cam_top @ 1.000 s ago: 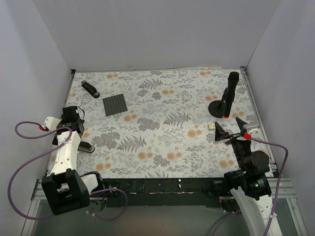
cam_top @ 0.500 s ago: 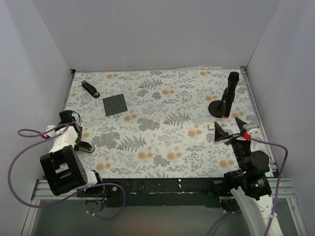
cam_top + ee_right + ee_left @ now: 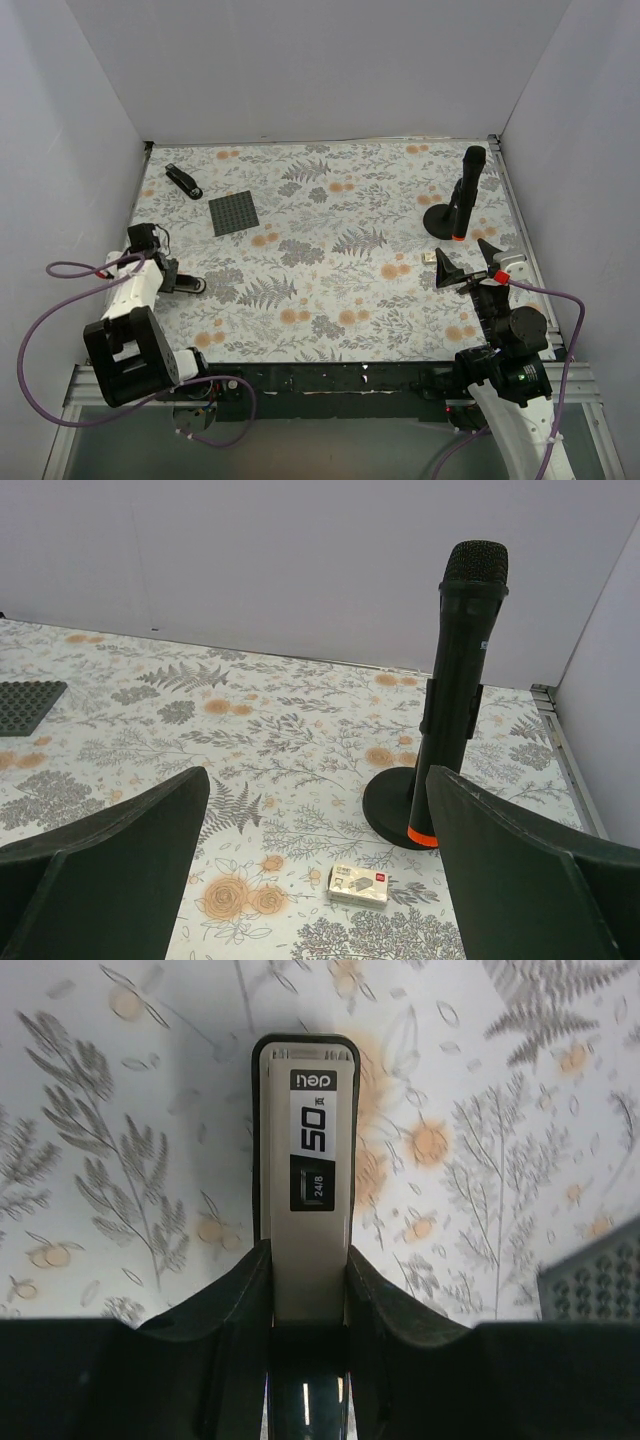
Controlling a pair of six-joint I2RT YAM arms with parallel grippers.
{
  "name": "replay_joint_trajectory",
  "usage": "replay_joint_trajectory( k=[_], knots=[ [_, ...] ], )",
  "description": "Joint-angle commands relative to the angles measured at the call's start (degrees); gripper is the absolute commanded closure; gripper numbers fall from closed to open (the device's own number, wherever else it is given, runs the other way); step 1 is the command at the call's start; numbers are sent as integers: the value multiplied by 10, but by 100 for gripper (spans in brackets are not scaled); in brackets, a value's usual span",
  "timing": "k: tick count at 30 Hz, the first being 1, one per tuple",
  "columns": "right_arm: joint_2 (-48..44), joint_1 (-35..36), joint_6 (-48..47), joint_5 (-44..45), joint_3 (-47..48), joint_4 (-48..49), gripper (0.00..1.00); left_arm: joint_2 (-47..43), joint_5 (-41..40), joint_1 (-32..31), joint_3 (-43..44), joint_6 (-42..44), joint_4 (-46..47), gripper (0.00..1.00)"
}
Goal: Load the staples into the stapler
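The stapler (image 3: 305, 1160), black-edged with a beige top and a "50" label, lies flat on the floral table near its left edge. My left gripper (image 3: 308, 1260) is shut on the stapler's near end, a finger pressed against each side. From above, that gripper (image 3: 170, 282) sits low with the stapler (image 3: 188, 285) sticking out to its right. The staples' small whitish box (image 3: 358, 885) lies on the table at the right, and from above the box (image 3: 428, 257) shows just left of my right gripper (image 3: 467, 260). That right gripper (image 3: 318, 780) is open above the table with nothing in it.
A black microphone on a round stand (image 3: 460, 200) rises behind the box, close to the right wall (image 3: 455, 680). A dark grey studded mat (image 3: 233, 213) lies at the back left, and a second slim black stapler-like object (image 3: 183, 181) sits beyond it. White walls enclose three sides.
My left gripper has gone from open to shut on the stapler, and the arm has swung, shifting the stapler a little up and to the right. The right arm has not moved.
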Motion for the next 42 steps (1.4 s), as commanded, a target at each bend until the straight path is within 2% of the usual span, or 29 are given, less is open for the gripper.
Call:
replay_joint_trajectory(
  k=[1,3,7,13,22,26,27,29,30,33,39,40,42],
  knots=[
    [-92,3,-1,6,10,30,2,-52,40,-82,3,-42,-5,83],
    [-91,3,-1,4,10,32,2,-59,38,-125,8,-83,-13,83],
    [-89,3,-3,-1,10,31,2,-41,30,-261,22,-160,-18,84],
    [-83,3,-3,-7,10,31,2,41,-37,-424,80,-252,-44,83],
    [-79,3,-5,-8,11,29,2,177,-74,-546,175,-365,-80,80],
    [-72,2,-3,-18,13,29,2,204,-79,-566,206,-375,-89,63],
    [-69,4,-3,-21,14,28,2,205,-79,-568,213,-375,-89,52],
    [-57,3,-3,-37,18,23,2,200,-83,-570,216,-368,-89,41],
    [-53,3,-3,-45,23,22,2,195,-85,-571,216,-363,-88,31],
    [-32,3,-4,-91,37,14,2,166,-97,-571,213,-342,-88,19],
    [53,3,-3,-166,87,-30,2,62,-141,-571,194,-249,-68,7],
    [83,3,-1,-183,108,-53,2,47,-159,-571,190,-200,-62,2],
    [116,3,1,-213,132,-74,2,-11,-172,-571,168,-118,-10,2]
  ],
)
